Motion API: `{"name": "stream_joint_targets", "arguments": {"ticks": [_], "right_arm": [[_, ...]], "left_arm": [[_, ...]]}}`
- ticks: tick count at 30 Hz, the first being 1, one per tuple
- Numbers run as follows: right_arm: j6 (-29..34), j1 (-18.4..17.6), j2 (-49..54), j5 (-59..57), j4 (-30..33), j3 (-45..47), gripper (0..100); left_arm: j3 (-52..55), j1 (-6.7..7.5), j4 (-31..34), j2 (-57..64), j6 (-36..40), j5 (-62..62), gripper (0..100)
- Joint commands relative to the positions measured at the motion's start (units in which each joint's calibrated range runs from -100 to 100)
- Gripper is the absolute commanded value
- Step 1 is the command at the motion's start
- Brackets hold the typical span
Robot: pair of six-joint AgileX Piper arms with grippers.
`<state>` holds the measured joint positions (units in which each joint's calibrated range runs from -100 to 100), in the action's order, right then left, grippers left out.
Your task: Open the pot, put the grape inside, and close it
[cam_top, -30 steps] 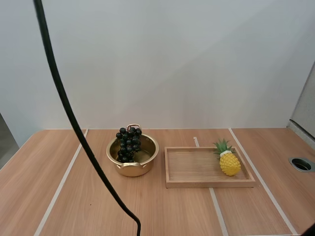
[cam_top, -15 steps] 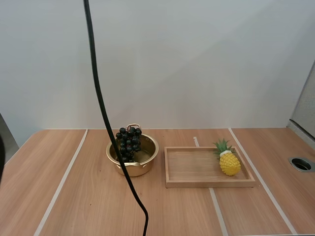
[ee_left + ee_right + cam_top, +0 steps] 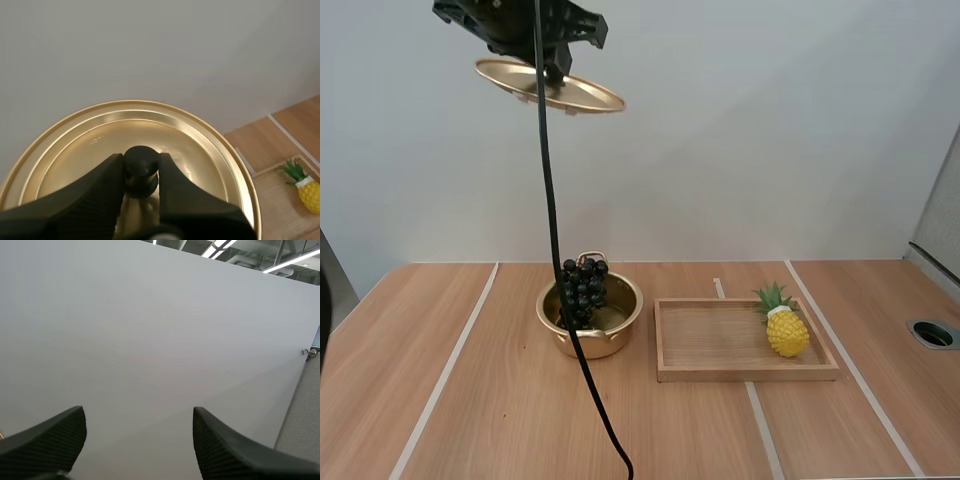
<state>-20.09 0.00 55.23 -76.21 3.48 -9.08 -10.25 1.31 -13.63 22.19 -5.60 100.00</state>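
Observation:
A gold pot [image 3: 590,318] stands open on the table, left of centre, with a dark bunch of grapes [image 3: 582,290] leaning inside it. High above the pot my left gripper [image 3: 552,72] holds the gold lid [image 3: 552,87], tilted, by its black knob. In the left wrist view the fingers pinch the knob [image 3: 141,165] and the lid [image 3: 200,150] spreads beneath them. My right gripper [image 3: 137,440] stands open with nothing between its fingers, facing a bare wall.
A wooden tray [image 3: 720,345] lies right of the pot with a toy pineapple [image 3: 784,325] at its right end. The pineapple [image 3: 306,186] also appears past the lid's edge. A round hole [image 3: 932,334] sits in the table at the far right.
My left gripper with the lid has come into the high view, high above the pot. The pot, grapes and tray have not moved.

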Motion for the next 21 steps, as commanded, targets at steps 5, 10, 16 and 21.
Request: {"name": "stream_joint_targets", "arguments": {"ticks": [5, 10, 16, 21], "right_arm": [[0.4, 0.2, 0.6, -1.2, 0.7, -0.2, 100], [0.4, 0.2, 0.6, -1.8, 0.7, -0.2, 100], [0.4, 0.2, 0.6, -1.8, 0.7, -0.2, 100], [0.4, 0.2, 0.6, -1.8, 0.7, -0.2, 100]], "left_arm": [[11.4, -0.03, -5.7, 0.0, -4.1, -10.4, 0], [19.1, -0.03, -5.7, 0.0, -6.6, -17.9, 0], [29.1, -0.03, -6.1, 0.0, -9.0, -28.5, 0], [36.8, -0.03, -9.4, 0.0, -12.2, -35.8, 0]]}}
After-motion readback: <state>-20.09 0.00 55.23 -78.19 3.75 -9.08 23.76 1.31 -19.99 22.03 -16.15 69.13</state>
